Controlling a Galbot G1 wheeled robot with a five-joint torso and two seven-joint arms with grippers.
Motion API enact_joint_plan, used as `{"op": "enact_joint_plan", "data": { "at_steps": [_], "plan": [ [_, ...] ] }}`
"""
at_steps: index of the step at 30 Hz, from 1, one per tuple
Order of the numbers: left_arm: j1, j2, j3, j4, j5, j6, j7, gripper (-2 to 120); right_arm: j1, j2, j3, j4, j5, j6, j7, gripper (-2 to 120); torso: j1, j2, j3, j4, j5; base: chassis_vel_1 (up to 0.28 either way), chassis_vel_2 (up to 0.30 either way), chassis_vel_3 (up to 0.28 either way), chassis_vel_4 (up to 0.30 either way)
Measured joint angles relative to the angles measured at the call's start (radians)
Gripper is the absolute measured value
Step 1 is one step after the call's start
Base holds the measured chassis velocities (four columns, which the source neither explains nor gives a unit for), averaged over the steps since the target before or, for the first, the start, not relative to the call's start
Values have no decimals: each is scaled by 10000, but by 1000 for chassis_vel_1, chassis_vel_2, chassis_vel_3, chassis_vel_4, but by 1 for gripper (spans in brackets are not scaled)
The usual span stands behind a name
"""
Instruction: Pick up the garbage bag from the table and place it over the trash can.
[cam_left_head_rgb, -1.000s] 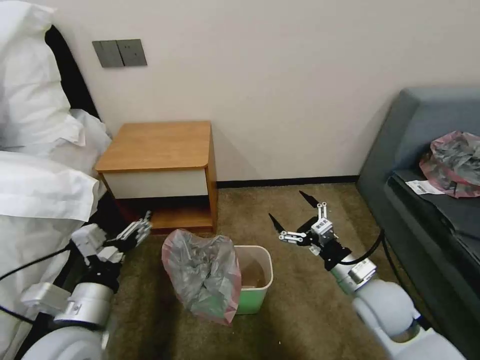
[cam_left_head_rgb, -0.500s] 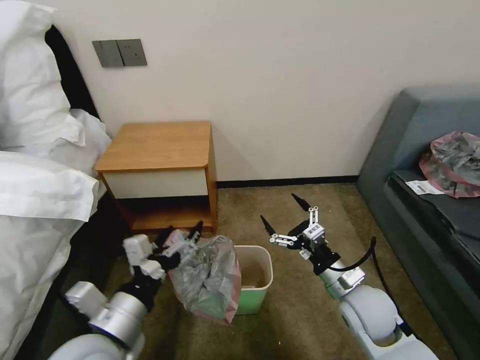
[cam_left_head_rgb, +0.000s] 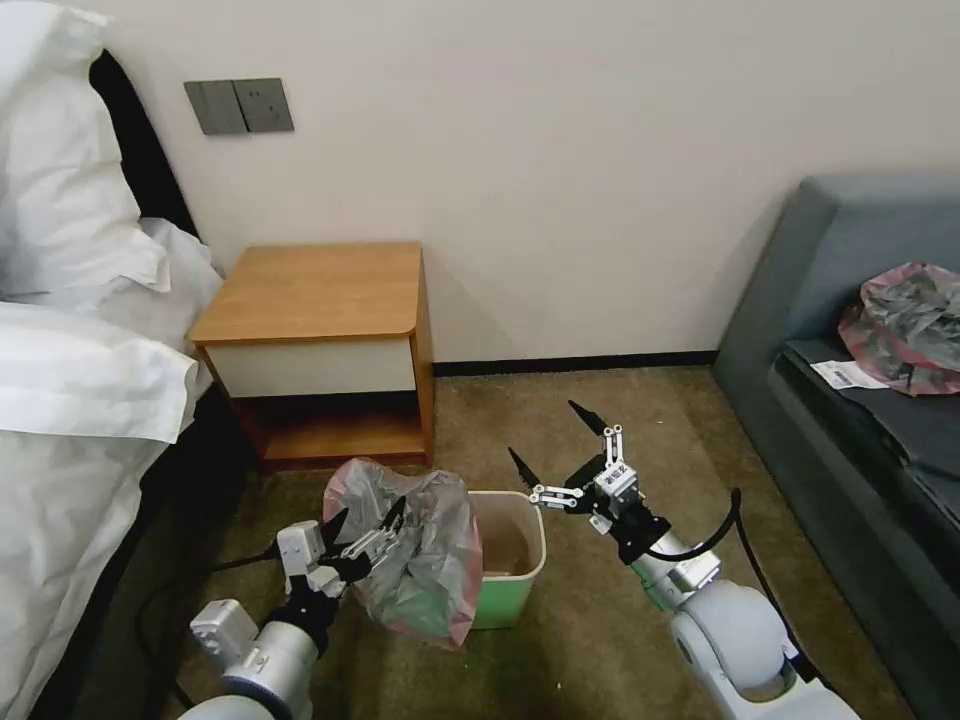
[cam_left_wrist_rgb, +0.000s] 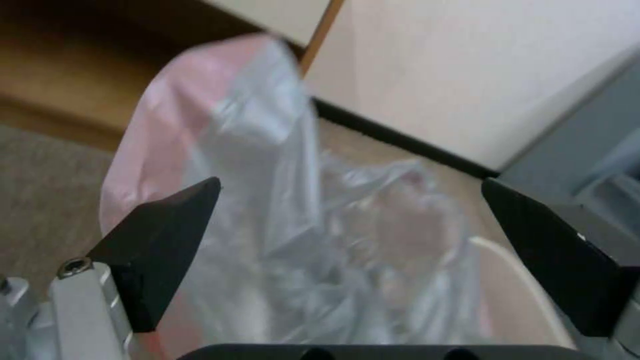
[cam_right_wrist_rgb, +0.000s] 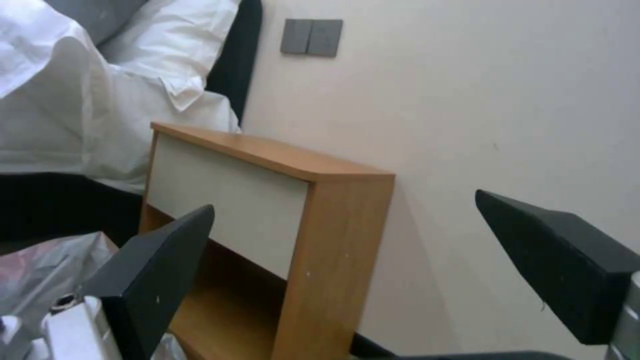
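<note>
The left hand (cam_left_head_rgb: 365, 522) is spread wide, its black fingertips (cam_left_wrist_rgb: 167, 220) at the near left side of the garbage bag (cam_left_head_rgb: 410, 545) and gripping nothing. The bag, grey with a pink rim, is draped over the left part of the green trash can (cam_left_head_rgb: 510, 590) on the carpet, leaving the right part of the opening uncovered. The right hand (cam_left_head_rgb: 555, 442), also wide open and empty, hovers above the can's right rim. Behind them stands the wooden nightstand (cam_left_head_rgb: 315, 290).

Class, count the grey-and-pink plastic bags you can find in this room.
2: the garbage bag draped on the trash can's left side, and a second bag heaped on the sofa.
</note>
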Motion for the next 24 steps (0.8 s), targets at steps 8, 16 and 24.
{"op": "enact_joint_plan", "data": {
  "at_steps": [8,16,24],
  "plan": [
    [-353,-158,161,774,191,110,123,99,-68,68,-43,-49,-47,134,-221,100,0,0,0,0,0,0,0,0,0],
    [-688,-214,225,990,216,252,84,99,-144,123,-41,-45,-86,208,-395,100,0,0,0,0,0,0,0,0,0],
    [-993,-254,90,1206,282,917,-102,97,-314,151,6,46,-140,368,-514,100,0,0,0,0,0,0,0,0,0]
  ]
}}
